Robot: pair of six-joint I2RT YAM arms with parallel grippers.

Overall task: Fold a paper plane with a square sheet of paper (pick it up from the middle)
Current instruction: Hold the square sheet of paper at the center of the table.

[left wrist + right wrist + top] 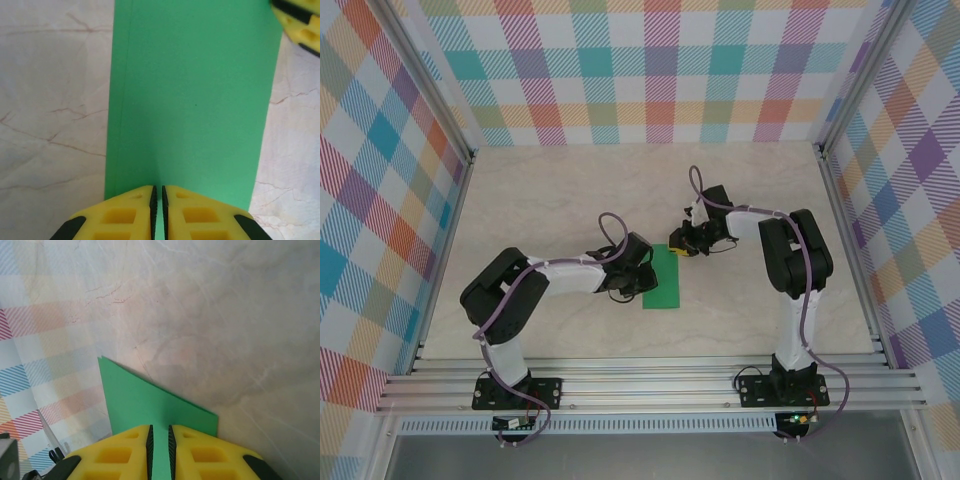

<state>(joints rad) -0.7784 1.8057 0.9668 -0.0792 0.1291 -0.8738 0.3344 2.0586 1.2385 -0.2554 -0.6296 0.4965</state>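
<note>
Paper [663, 285] lies on the table [570, 190] between left hand [640, 283] and right hand [682, 244].

This is a robotics lab test cell, not a home or a shop. Two robot arms, the left arm [560, 275] and the right arm [795, 250], are bolted side by side to aluminium rails [650, 385] at the near edge of a pale, marble-patterned worktop [560, 190]. Bare aluminium frame posts [425, 80] box the space in, and panels [660, 70] printed in bright multicoloured plaid close it on three sides. Purple cables [610, 222] loop openly along the arms.
</note>
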